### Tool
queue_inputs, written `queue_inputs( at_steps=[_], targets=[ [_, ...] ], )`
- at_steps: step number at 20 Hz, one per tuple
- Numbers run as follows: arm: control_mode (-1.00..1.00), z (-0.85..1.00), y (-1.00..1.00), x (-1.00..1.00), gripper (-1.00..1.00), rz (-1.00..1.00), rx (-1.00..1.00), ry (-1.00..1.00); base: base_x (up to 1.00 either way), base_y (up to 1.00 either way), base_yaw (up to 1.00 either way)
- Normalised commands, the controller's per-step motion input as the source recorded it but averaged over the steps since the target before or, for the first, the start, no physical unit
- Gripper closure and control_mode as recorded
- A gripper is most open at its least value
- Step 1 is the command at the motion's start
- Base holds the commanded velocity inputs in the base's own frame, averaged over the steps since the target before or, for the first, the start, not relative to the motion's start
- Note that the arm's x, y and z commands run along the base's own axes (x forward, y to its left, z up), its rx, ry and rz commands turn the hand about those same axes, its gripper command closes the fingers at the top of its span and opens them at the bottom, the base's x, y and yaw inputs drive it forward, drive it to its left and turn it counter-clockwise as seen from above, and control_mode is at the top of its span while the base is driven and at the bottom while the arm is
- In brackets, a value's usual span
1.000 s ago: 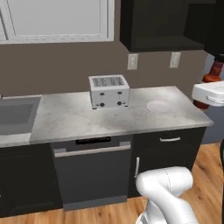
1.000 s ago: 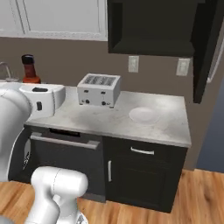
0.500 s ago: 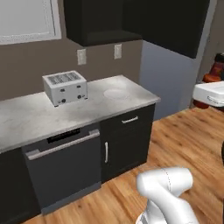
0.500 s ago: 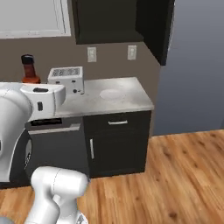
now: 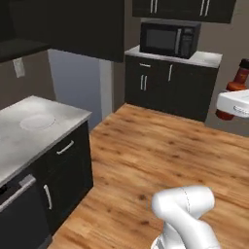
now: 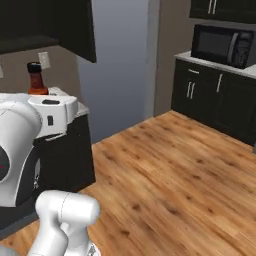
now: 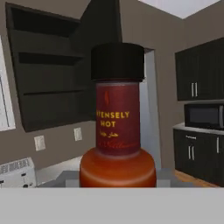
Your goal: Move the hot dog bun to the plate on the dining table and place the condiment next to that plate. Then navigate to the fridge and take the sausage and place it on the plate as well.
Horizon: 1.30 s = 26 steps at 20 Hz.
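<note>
A: How many of each thing are visible?

B: One condiment (image 7: 118,127), a dark red bottle with a black cap and a label reading "hot". One microwave (image 5: 169,38) on a dark cabinet run across the wood floor (image 6: 170,185). One marble counter (image 5: 29,131) with a single white plate (image 5: 36,121) lying on it, and one toaster (image 7: 16,173) at the lower left of the hand view. One wall outlet (image 6: 44,60) shows behind the bottle in the right base view.

A: Where is the bottle?

B: It stands upright above the white hand, carried in the air: at the right edge of the left base view (image 5: 238,80), and at the upper left of the right base view (image 6: 36,80).

A: And the gripper?

B: The fingers show on either side of the bottle's body. The jaws stand at a narrow opening, and the bottle, raised off every surface and centred before the hand camera, appears clamped between them.
</note>
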Motion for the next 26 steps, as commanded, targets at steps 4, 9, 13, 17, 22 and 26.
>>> queue_inputs(
  at_steps=[4, 9, 13, 17, 22, 26],
  targets=[
    [1.0, 0.0, 0.0, 0.0, 1.0, 0.0, 0.0, 0.0, -0.02, 0.0, -0.85],
    [1.0, 0.0, 0.0, 0.0, 1.0, 0.0, 0.0, 0.0, 0.3, 0.0, -0.74],
    [1.0, 0.0, 0.0, 0.0, 1.0, 0.0, 0.0, 0.0, 0.75, 0.0, -0.62],
    [1.0, 0.0, 0.0, 0.0, 1.0, 0.0, 0.0, 0.0, 0.84, 0.08, -0.61],
    [1.0, 0.0, 0.0, 0.0, 1.0, 0.0, 0.0, 0.0, 0.92, 0.24, -0.58],
    [1.0, 0.0, 0.0, 0.0, 1.0, 0.0, 0.0, 0.0, 0.89, 0.49, -0.53]
  ],
)
